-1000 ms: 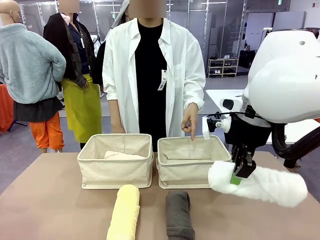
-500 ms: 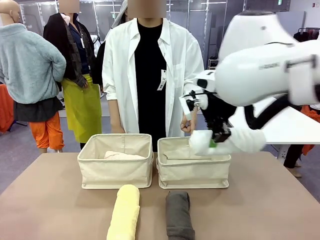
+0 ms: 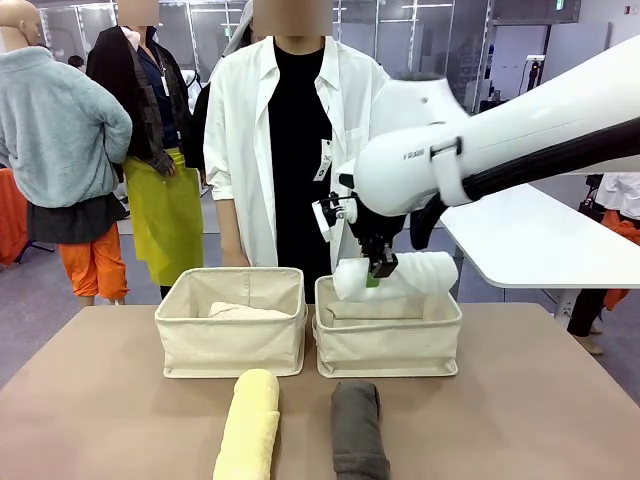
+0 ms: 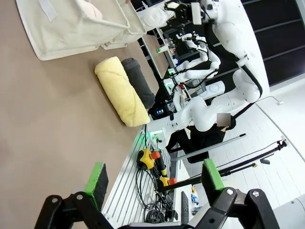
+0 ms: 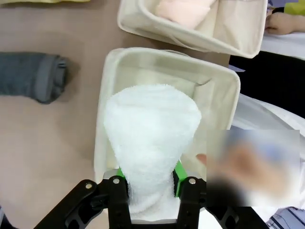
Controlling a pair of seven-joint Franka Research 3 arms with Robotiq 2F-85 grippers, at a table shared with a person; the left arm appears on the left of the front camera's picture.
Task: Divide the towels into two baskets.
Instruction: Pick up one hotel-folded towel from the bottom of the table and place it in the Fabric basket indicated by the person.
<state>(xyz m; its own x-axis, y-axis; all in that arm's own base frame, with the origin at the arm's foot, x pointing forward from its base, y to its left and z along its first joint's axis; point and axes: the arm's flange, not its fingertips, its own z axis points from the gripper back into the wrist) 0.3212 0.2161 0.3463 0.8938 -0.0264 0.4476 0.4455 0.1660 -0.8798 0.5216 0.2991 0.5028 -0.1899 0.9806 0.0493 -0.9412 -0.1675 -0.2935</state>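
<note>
Front view: white towel (image 3: 400,275) in the air just over right basket (image 3: 388,345), long axis level, running left to right along the basket's length. Fluffy terry roll, squeezed narrow where pinched by right gripper (image 3: 377,272), nearer its picture-left end. Green pads pressed into the roll on both sides in right wrist view. Pink towel (image 3: 245,311) lying in left basket (image 3: 230,340). Yellow towel (image 3: 248,425) and grey towel (image 3: 358,432) side by side on table (image 3: 100,400), long axes toward the baskets. Left gripper (image 4: 155,180) spread wide, holding nothing. Small print on right arm and paper tag (image 3: 325,160) on person's shirt unreadable.
</note>
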